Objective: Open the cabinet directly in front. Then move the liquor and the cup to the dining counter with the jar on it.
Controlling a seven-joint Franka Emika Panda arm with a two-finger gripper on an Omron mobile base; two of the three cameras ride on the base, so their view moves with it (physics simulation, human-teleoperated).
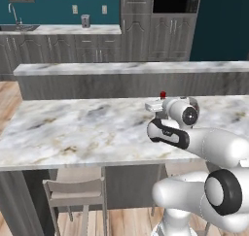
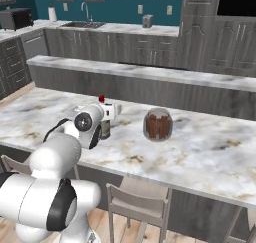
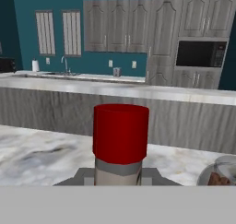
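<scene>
Three views are given of one marbled dining counter (image 1: 73,128), and each adds something the others lack. In the left base view the liquor (image 1: 163,94) is seen as little more than a red cap rising behind the white wrist, with the gripper (image 1: 154,105) hidden by the arm's own joints. In the right base view the bottle's greyish glass body (image 2: 105,128) is shown standing upright on the counter just behind the wrist, its red cap above the gripper (image 2: 111,112), and the jar (image 2: 158,124) with its reddish-brown contents is seen near it, on the same surface but apart from it. In the hand view the cap and neck of the liquor (image 3: 120,140) are seen close up, directly ahead and centred between grey finger parts at either side of the neck; the jaws are clenched on the bottle. A sliver of the jar (image 3: 220,172) is caught at the lower right edge there. The raised back ledge (image 2: 150,74) of the counter is crossed by all three views.
</scene>
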